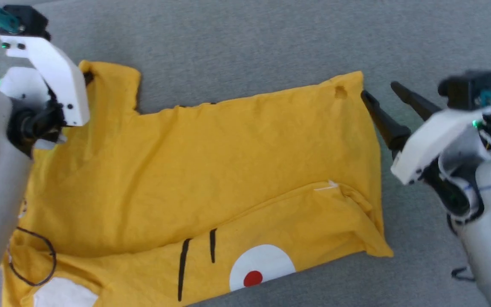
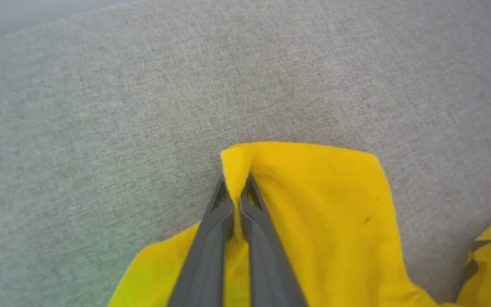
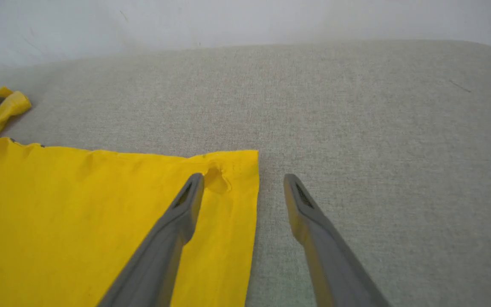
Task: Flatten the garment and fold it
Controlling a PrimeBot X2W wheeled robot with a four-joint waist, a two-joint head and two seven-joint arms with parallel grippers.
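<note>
**far hem corner astride the open right gripper**

looking down on the garment (image 1: pixel 211 162), laid out on the grey pad (image 1: pixel 245 38) with its long axis running left to right: sleeves toward the left arm, hem toward the right, plain back up, print (image 1: pixel 258 266) showing along the near edge.

clamped with the left gripper (image 2: pixel 237 200) on the edge of the far sleeve (image 2: pixel 313 192), a ridge of cloth nipped between closed fingers.

holding the right gripper (image 3: pixel 243 179) spread wide at the far hem corner (image 3: pixel 237 164): one finger over the cloth just beside a small dent (image 3: pixel 216 181), the other over bare pad, so straddling the side edge. no grip there yet; cannot tell whether touching.

judged next: closing on that corner, work for the right arm as much the nearer one. probably calls for a short drop and a slight nudge inward, toward the cloth. then, with both far corners caught, likely a carry across the short axis toward the near edge.

risk: pinching pad alone, or dragging the corner into wrinkles.
</note>
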